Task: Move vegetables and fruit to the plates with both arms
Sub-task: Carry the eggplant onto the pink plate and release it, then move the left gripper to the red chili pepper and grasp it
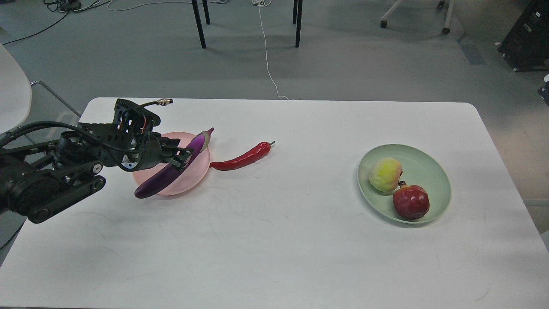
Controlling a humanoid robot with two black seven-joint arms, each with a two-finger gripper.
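Note:
My left gripper (pixel 181 158) is letting go of the purple eggplant (pixel 159 180), which lies across the pale pink plate (pixel 195 174), cap end up to the right, lower end past the plate's front-left rim. The red chili pepper (pixel 241 158) lies on the table just right of the pink plate. The pale green plate (pixel 429 165) at the right holds the yellow-green peach-like fruit (pixel 385 174) and the dark red pomegranate (pixel 411 202). My right arm is out of view.
The white table (pixel 274 240) reaches across the view. Chair legs and a white cable are on the floor beyond its far edge. A white chair stands at the far left.

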